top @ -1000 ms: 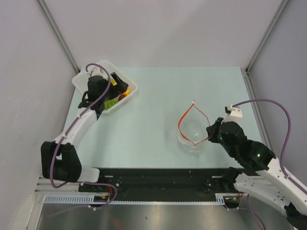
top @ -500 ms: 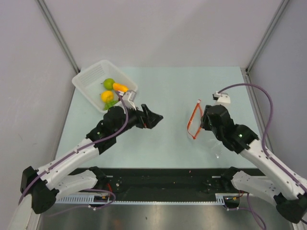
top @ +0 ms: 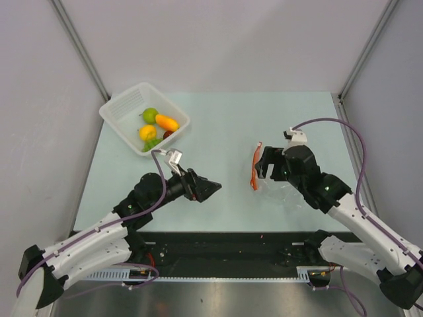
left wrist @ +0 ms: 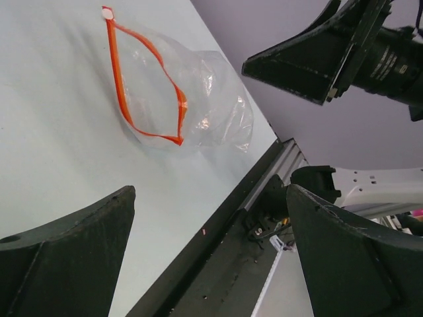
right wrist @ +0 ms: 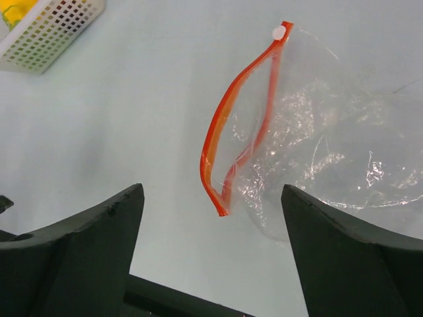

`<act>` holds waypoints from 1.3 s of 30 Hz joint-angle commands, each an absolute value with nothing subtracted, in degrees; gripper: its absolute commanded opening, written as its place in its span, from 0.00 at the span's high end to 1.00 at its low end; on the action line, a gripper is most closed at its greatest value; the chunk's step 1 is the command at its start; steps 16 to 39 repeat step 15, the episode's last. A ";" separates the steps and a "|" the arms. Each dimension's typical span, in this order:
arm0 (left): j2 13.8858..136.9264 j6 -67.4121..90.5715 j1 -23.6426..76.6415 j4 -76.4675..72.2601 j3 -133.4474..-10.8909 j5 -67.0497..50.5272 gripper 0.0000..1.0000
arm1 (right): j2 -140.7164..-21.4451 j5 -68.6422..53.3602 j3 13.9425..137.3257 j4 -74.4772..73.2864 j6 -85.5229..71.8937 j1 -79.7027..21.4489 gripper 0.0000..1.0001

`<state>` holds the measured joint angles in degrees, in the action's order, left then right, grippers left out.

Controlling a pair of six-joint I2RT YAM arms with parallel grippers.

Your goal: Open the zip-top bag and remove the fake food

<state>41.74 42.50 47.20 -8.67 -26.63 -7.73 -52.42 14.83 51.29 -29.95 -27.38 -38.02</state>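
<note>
The zip-top bag [top: 269, 183] lies on the table at centre right. It is clear and crinkly, its red-orange zip strip [top: 254, 170] gapes open, and I see nothing inside it. It also shows in the left wrist view [left wrist: 198, 99] and the right wrist view [right wrist: 324, 145]. My right gripper [top: 263, 165] hovers over the bag's mouth, open [right wrist: 211, 195], with nothing between its fingers. The fake food [top: 157, 125] sits in the white basket [top: 119, 109]: a green fruit, a yellow one, an orange carrot piece, a small dark piece. My left gripper [top: 215, 189] is open [left wrist: 210, 198] and empty at mid-table, pointing toward the bag.
The white slotted basket stands at the table's far left corner; its corner shows in the right wrist view [right wrist: 53, 30]. A black rail [top: 218, 241] runs along the near edge. Grey walls enclose the table on three sides.
My right gripper opened and let go of the bag, which now rests on the table. My left arm left the basket and swung to mid-table, then drew back slightly toward the near edge.
</note>
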 commanded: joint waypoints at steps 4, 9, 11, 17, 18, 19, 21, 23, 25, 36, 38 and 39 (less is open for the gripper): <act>43.42 43.33 47.46 -18.97 -28.83 -11.51 0.01 | -43.44 11.61 44.22 -26.38 -31.37 -38.06 0.00; 42.45 44.64 47.46 -24.42 -26.56 -12.92 0.00 | -37.01 11.96 38.33 -23.48 -33.66 -38.06 0.00; 40.96 46.31 47.46 -29.23 -24.79 -13.27 0.00 | -34.30 10.73 36.83 -21.10 -33.58 -38.06 0.00; 37.01 50.00 47.46 -43.99 -17.26 -14.76 0.00 | -29.45 5.29 34.28 -15.57 -32.70 -38.06 0.00; 37.01 50.00 47.46 -43.99 -17.26 -14.76 0.00 | -29.45 5.29 34.28 -15.57 -32.70 -38.06 0.00; 37.01 50.00 47.46 -43.99 -17.26 -14.76 0.00 | -29.45 5.29 34.28 -15.57 -32.70 -38.06 0.00; 37.01 50.00 47.46 -43.99 -17.26 -14.76 0.00 | -29.45 5.29 34.28 -15.57 -32.70 -38.06 0.00; 37.01 50.00 47.46 -43.99 -17.26 -14.76 0.00 | -29.45 5.29 34.28 -15.57 -32.70 -38.06 0.00; 37.01 50.00 47.46 -43.99 -17.26 -14.76 0.00 | -29.45 5.29 34.28 -15.57 -32.70 -38.06 0.00; 37.01 50.00 47.46 -43.99 -17.26 -14.76 0.00 | -29.45 5.29 34.28 -15.57 -32.70 -38.06 0.00; 37.01 50.00 47.46 -43.99 -17.26 -14.76 0.00 | -29.45 5.29 34.28 -15.57 -32.70 -38.06 0.00; 37.01 50.00 47.46 -43.99 -17.26 -14.76 0.00 | -29.45 5.29 34.28 -15.57 -32.70 -38.06 0.00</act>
